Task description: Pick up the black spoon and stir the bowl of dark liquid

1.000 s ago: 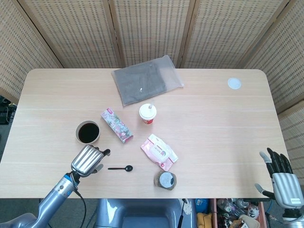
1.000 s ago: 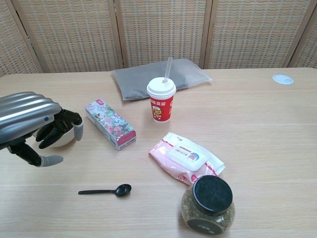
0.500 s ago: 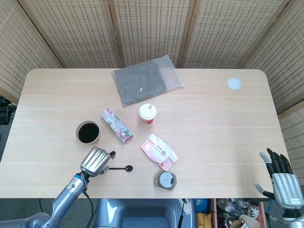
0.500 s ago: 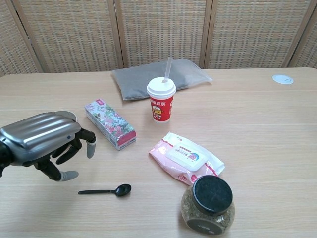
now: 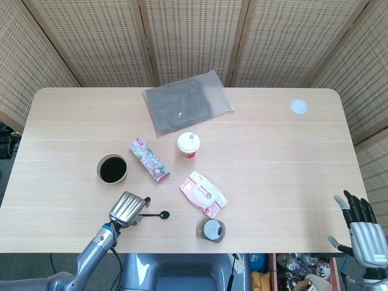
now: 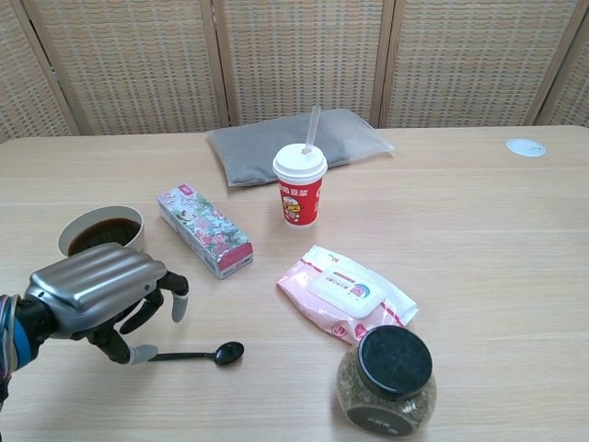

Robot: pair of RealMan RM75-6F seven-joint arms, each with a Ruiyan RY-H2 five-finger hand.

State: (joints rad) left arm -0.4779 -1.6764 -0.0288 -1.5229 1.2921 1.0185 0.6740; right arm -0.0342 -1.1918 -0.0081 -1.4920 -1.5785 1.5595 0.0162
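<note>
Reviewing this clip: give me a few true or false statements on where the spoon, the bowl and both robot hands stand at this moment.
1. The black spoon lies flat on the table. True.
2. The left robot hand has lifted the spoon clear of the table. False: it is at the handle end, fingers apart, and the spoon is still down.
3. The bowl of dark liquid stands left of the floral box. True.
4. The spoon's head rests inside the bowl. False: it lies on the table, apart from the bowl.
5. The right robot hand is over the wet wipes pack. False: it is off the table's near right corner.
</note>
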